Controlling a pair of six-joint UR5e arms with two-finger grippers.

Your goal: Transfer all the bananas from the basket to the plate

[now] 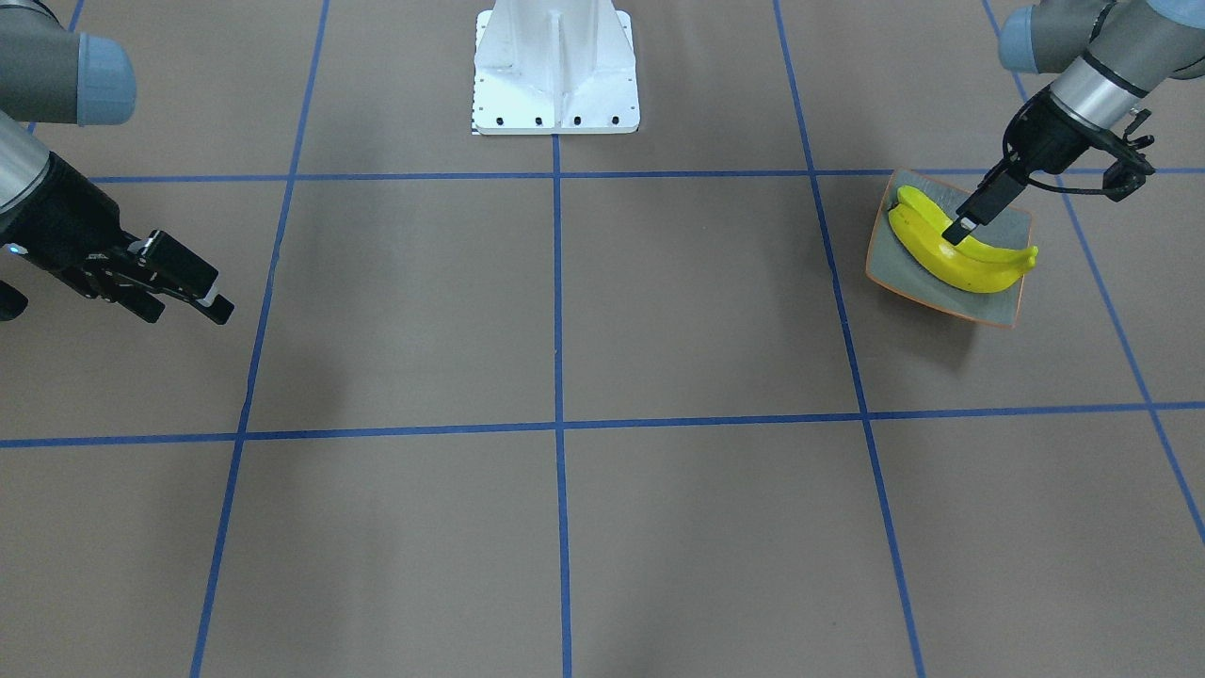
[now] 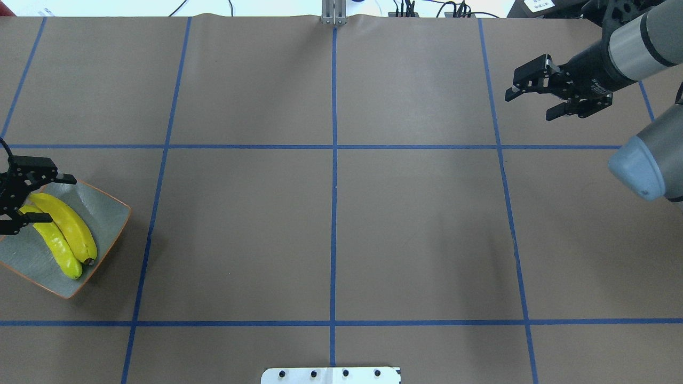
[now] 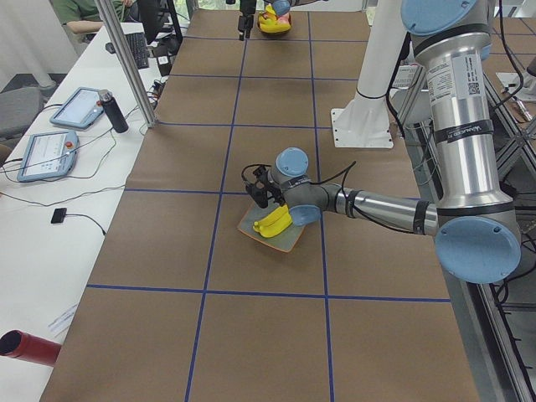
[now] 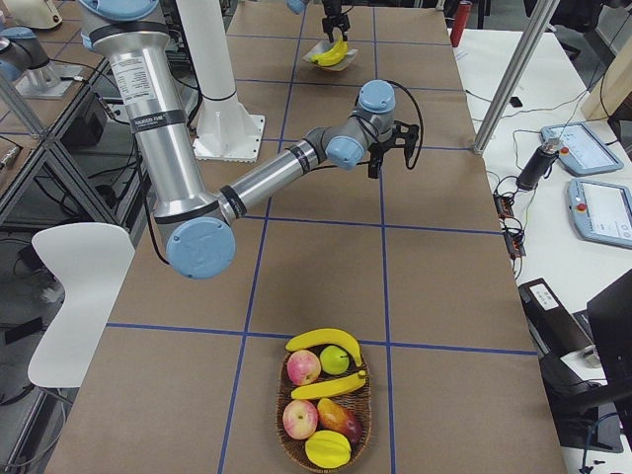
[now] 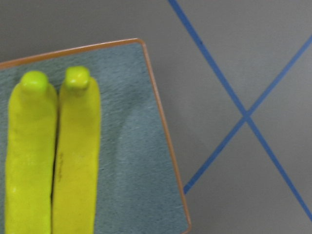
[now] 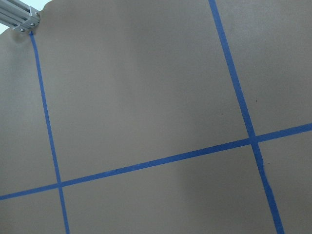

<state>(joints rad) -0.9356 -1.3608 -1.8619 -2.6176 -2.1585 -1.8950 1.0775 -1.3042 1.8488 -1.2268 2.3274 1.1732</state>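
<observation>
Bananas — two — are seen lying crosswise in the basket at the tabletop's right end, nearer the right gripper, jaws held apart; two more are laid on the plate beneath the left gripper, jaws parted.

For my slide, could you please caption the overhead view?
Left gripper open above two bananas on the plate.

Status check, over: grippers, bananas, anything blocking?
Left gripper open over the plate; right gripper open, empty. Two bananas on the plate, two more bananas in the basket. Nothing seen in the way.
</observation>
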